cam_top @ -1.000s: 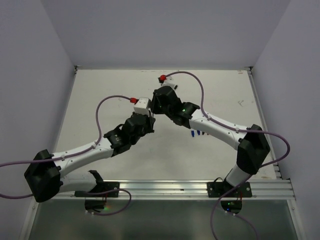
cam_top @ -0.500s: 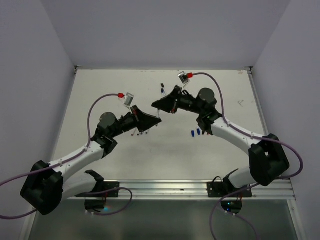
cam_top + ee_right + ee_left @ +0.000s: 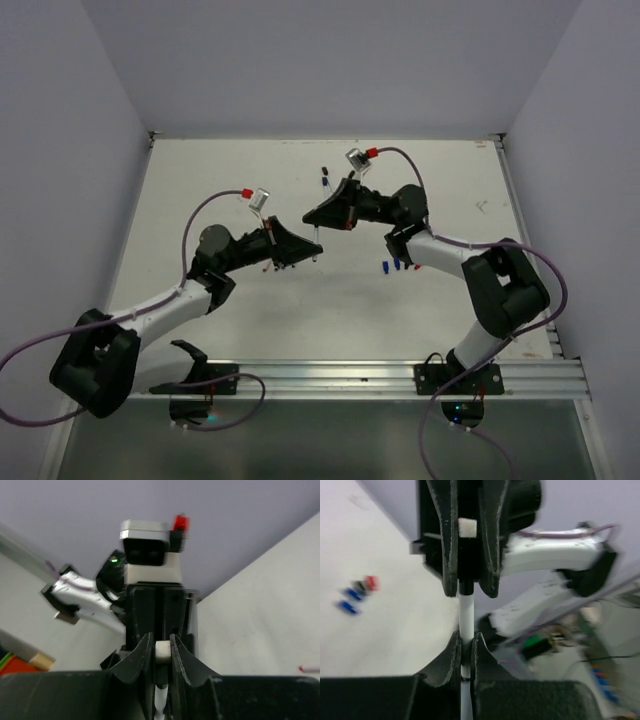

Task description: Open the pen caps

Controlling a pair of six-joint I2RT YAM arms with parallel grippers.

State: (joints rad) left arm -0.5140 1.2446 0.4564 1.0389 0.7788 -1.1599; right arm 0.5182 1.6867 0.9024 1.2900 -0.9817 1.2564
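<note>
A thin white pen (image 3: 466,612) is held between both grippers above the table's middle. My left gripper (image 3: 465,642) is shut on the white barrel. My right gripper (image 3: 161,642) is shut on the pen's other end, where a black cap (image 3: 465,587) with a white tip (image 3: 162,650) sits between its fingers. In the top view the left gripper (image 3: 312,252) and right gripper (image 3: 310,218) meet tip to tip. Loose pen caps lie on the table to the right: blue ones (image 3: 385,267) in the top view, and blue (image 3: 347,607), black (image 3: 359,585) and red (image 3: 371,582) in the left wrist view.
A short dark pen piece (image 3: 325,180) lies near the back of the table. Small pens, one of them red-tipped, lie by the left wrist. A red-tipped pen (image 3: 307,668) shows at the right edge of the right wrist view. White walls enclose the table (image 3: 200,190) on three sides.
Both wrists turned from a bunched pose to facing each other tip to tip. Since half a second ago the right elbow has folded inward and the grippers stay together on the pen.
</note>
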